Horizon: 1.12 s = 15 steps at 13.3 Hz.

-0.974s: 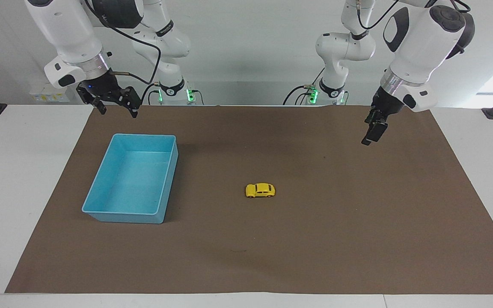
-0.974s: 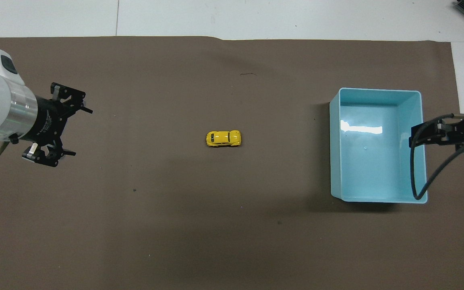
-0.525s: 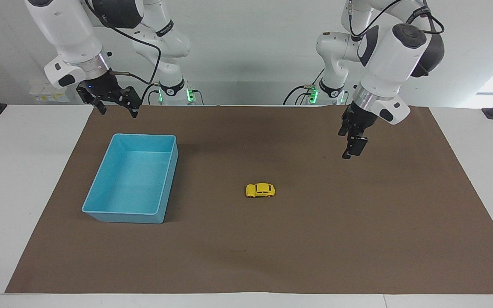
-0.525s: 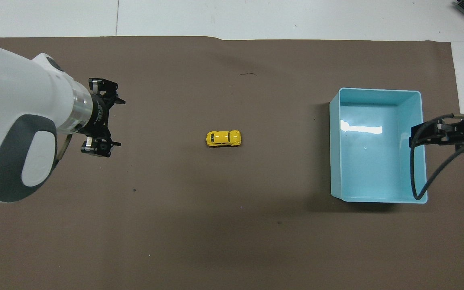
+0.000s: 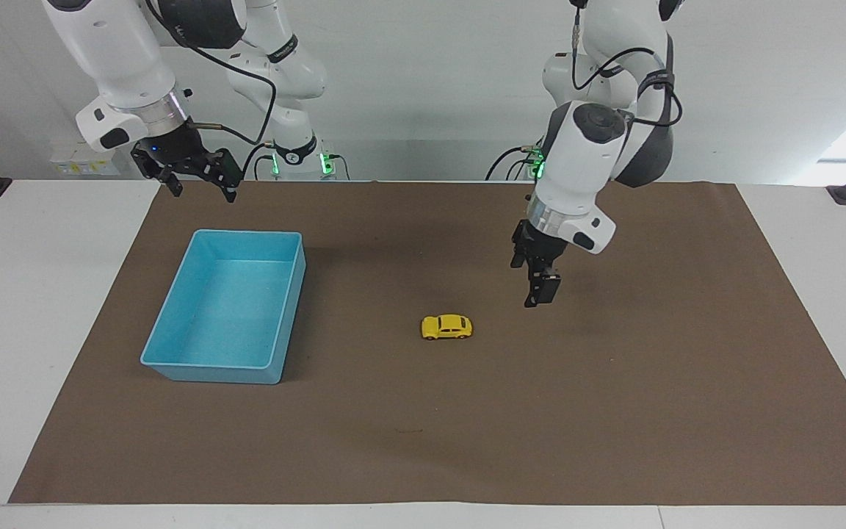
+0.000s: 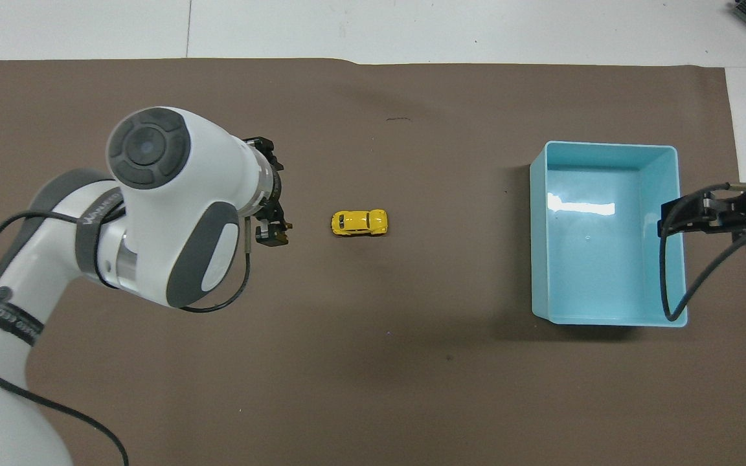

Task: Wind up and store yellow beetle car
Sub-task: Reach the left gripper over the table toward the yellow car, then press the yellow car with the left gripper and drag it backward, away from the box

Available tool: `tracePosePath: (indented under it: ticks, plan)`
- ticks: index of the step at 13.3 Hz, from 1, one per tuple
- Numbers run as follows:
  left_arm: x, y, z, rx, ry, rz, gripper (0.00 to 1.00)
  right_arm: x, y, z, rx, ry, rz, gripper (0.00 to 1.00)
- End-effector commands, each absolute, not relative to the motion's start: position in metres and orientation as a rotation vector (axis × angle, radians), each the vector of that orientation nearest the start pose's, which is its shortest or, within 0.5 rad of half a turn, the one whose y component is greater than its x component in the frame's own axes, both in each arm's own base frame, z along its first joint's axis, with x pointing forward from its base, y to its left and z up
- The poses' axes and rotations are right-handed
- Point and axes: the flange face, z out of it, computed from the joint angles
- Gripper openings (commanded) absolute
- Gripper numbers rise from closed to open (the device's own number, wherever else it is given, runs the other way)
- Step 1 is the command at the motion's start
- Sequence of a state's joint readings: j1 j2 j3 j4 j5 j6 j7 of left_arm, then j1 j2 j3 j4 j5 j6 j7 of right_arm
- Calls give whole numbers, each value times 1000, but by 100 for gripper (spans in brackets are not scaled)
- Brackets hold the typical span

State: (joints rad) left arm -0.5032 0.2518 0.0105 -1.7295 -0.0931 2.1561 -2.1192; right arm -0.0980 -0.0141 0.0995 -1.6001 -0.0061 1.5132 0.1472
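Two arms hang over a brown mat (image 5: 614,411). One, the left arm (image 5: 584,154), reaches out from its base and bends down steeply, its white wrist pointing the left claw (image 5: 540,297) almost straight down at bare mat, clear of the surface. That claw is released, holding nothing. Just beside it, toward the right arm's end of the table, sits the car (image 5: 446,326), upright on its wheels on the mat, well apart from the bin (image 5: 173,345) and untouched. The right arm (image 5: 122,66) waits with its wrist angled down and its right claw (image 5: 195,184) raised above the mat's edge near its own base, at the outer side of the bin; its fingers are spread, empty. From above, the left arm's round elbow cap and forearm fill much of the frame and hide most of the left claw (image 6: 272,226), so only the black tips poke out beside the car (image 6: 359,222); the facing view shows the whole claw and its height above the mat. Overhead, the right claw (image 6: 703,217) shows only as a dark tip with a looped cable over the rim of the bin (image 6: 606,147), whose glossy floor catches a bright glare that the facing view lacks.
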Motion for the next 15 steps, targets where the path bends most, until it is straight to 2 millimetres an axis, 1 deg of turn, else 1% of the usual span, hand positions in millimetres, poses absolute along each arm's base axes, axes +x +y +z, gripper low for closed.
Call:
tracePosePath:
  ticks: [1,3,4,5,6,7,8,9,10,11,12,15]
  plan:
    - [568,-328,435,1923,2238,-61,100,545,-2,615,-3126,199,119,100]
    - [566,-350,407,1893,2267,-68,100,545,-2,615,-3126,196,119,100]
    - [562,-368,401,1890,2248,-67,100,545,-2,615,-3126,199,119,100]
    - [565,-377,391,1884,2240,-62,100,545,-2,615,-3126,199,119,100]
    - [567,-381,380,1900,2249,-62,100,545,-2,615,-3126,199,119,100]
    - [564,-389,359,1934,2256,-57,100,545,-2,615,-3126,196,119,100]
    - [561,-402,338,1970,2254,-58,100,545,-2,615,-3126,196,119,100]
    - [566,-409,336,1975,2242,-53,100,545,-2,615,-3126,199,119,100]
    - [566,-411,337,1990,2237,-52,100,545,-2,615,-3126,199,119,100]
    - [567,-411,333,1991,2226,-49,100,545,-2,615,-3126,199,119,100]
    - [567,-413,321,2000,2236,-52,100,545,-2,615,-3126,199,119,100]
    - [567,-413,320,1995,2230,-52,100,545,-2,615,-3126,199,119,100]
